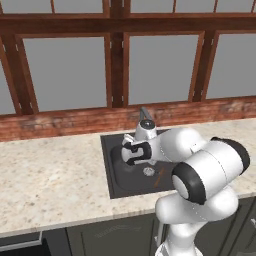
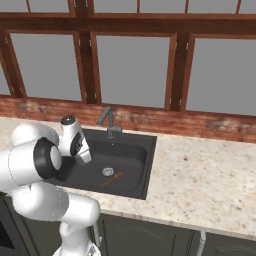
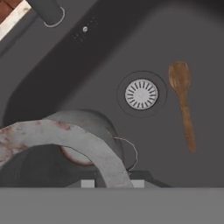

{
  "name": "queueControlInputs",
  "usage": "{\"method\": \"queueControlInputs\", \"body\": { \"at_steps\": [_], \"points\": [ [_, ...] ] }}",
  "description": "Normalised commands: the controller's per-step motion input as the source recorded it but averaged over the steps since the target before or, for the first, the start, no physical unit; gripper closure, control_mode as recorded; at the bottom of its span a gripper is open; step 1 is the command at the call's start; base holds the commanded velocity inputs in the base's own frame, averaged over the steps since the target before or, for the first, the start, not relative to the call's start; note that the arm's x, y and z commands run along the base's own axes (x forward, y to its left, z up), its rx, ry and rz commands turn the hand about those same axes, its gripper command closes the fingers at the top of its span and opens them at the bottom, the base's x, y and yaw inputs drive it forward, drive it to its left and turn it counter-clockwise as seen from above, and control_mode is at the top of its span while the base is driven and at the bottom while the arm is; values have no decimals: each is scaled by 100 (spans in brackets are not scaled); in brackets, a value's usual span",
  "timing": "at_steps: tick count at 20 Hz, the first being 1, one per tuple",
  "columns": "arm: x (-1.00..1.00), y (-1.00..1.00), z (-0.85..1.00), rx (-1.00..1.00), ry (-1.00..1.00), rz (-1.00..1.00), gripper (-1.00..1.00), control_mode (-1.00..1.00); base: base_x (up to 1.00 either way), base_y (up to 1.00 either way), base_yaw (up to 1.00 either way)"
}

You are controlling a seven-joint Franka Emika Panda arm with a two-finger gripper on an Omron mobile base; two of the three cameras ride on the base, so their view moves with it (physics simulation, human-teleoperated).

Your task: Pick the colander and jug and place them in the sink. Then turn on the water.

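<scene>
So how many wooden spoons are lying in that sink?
1. The wooden spoon lies on the floor of the sink, just beside the drain. The arm may hide others.

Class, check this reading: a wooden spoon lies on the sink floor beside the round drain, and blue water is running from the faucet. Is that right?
Not quite. No water is running; the faucet is dry in the right base view. The rest holds: the wooden spoon lies on the sink floor beside the round drain.
</scene>
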Motion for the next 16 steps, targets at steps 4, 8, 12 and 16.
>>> {"method": "queueControlInputs", "body": {
  "at_steps": [4, 8, 12, 16],
  "points": [
    [29, 0, -31, 0, 6, 0, 100, -100, 0, 0, 0],
    [28, 2, -26, 0, 1, 0, 100, -100, 0, 0, 0],
    [10, 0, -34, 0, 0, 0, 100, -100, 0, 0, 0],
    [0, 0, -36, 0, 0, 0, 100, -100, 0, 0, 0]
  ]
}}
